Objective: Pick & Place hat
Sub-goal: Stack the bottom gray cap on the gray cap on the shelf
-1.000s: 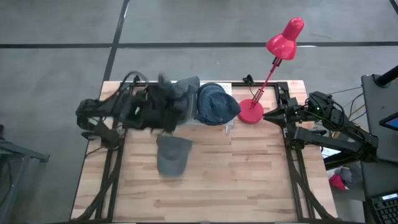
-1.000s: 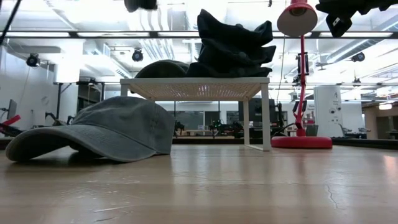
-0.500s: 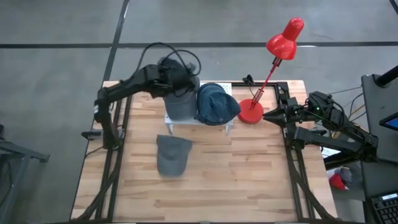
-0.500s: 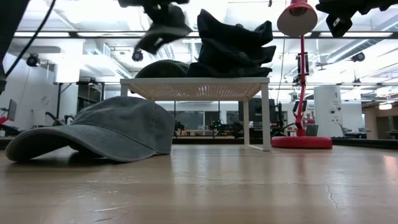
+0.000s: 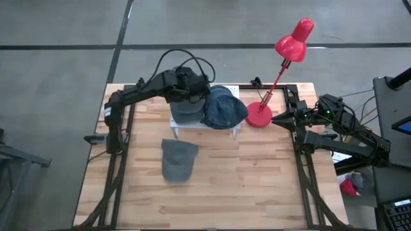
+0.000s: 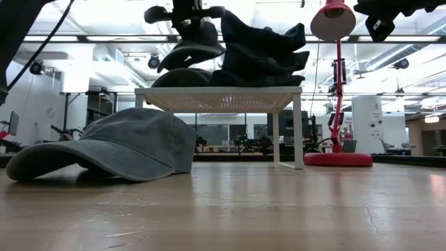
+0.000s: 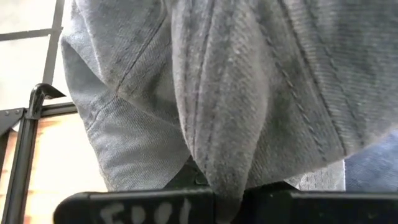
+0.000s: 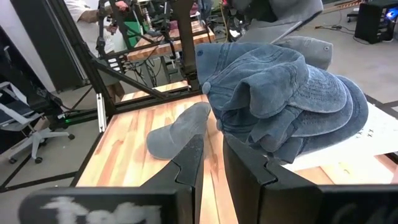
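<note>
My left gripper (image 6: pixel 187 12) is over the left end of the white rack (image 6: pixel 219 94) at the table's far middle, shut on a grey hat (image 5: pixel 186 108). In the low view that hat (image 6: pixel 193 50) hangs just above another dark hat (image 6: pixel 182 77) lying on the rack. A pile of blue hats (image 5: pixel 225 108) fills the rack's right end. A second grey hat (image 5: pixel 178 159) rests on its brim and rim on the table, nearer than the rack. My right gripper (image 8: pixel 211 163) waits at the table's right edge, open by a narrow gap. My left gripper pinches a fold of the grey hat's crown (image 7: pixel 210 163) between its two fingers, coming from above and pointing down. The fold holds more than one layer of cloth. The hat is lifted and hangs below the fingers, brim (image 6: pixel 171 61) tilted down toward the rack's left end.
A red desk lamp (image 5: pixel 260 115) stands right of the rack, its head (image 5: pixel 294 40) reaching past the far edge. Black frame rails run along the table's left and right sides. Bare wood lies on the near half of the table (image 5: pixel 257 186), around the grey hat.
My left arm has swung from the table's left side toward the right and far edge, carrying the grey hat over the rack's left end, then lowered it toward the hat lying there. The gripper stayed shut on it. The other hats kept still.
</note>
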{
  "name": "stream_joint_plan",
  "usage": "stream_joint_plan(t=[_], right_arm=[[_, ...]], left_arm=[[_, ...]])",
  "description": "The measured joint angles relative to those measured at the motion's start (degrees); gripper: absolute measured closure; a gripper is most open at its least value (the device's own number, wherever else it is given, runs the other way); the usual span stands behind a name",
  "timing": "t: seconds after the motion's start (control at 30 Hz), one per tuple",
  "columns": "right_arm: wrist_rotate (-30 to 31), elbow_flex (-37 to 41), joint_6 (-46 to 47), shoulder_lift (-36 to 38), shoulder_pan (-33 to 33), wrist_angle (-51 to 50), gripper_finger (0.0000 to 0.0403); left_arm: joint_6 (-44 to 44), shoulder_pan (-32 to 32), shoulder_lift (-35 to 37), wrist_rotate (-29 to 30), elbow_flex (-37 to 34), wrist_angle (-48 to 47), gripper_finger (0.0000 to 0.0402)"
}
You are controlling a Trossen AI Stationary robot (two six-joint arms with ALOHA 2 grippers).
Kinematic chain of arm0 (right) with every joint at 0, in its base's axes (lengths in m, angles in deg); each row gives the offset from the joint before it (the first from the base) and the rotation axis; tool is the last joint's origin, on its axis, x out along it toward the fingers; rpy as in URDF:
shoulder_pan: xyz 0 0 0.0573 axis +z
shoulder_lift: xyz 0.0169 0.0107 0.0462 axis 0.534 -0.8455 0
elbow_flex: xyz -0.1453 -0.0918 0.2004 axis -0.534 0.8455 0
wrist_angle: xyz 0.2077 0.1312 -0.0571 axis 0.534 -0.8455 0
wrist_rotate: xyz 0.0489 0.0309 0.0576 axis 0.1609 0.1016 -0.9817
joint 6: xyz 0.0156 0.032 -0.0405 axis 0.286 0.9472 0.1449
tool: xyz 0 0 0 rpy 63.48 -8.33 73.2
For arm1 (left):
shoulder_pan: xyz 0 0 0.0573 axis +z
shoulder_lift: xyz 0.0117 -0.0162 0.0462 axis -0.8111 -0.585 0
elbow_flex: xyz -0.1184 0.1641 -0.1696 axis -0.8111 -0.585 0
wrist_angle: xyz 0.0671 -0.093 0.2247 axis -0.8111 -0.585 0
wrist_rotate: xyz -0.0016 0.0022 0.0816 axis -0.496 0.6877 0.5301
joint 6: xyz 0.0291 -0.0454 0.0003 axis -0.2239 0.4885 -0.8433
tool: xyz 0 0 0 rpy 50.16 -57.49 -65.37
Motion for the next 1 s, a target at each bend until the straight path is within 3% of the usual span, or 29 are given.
stream_joint_plan(t=[0.63, 1.0], right_arm=[[0.00, -0.02, -0.02, 0.00, -0.02, 0.00, 0.0344], [0.00, 0.00, -0.02, 0.00, -0.02, 0.00, 0.0344]], left_arm=[[1.66, -0.42, -4.24, -3.35, -0.02, -3.14, 0.0395], [2.52, -0.49, -4.19, -5.09, 0.01, -3.00, 0.0331]])
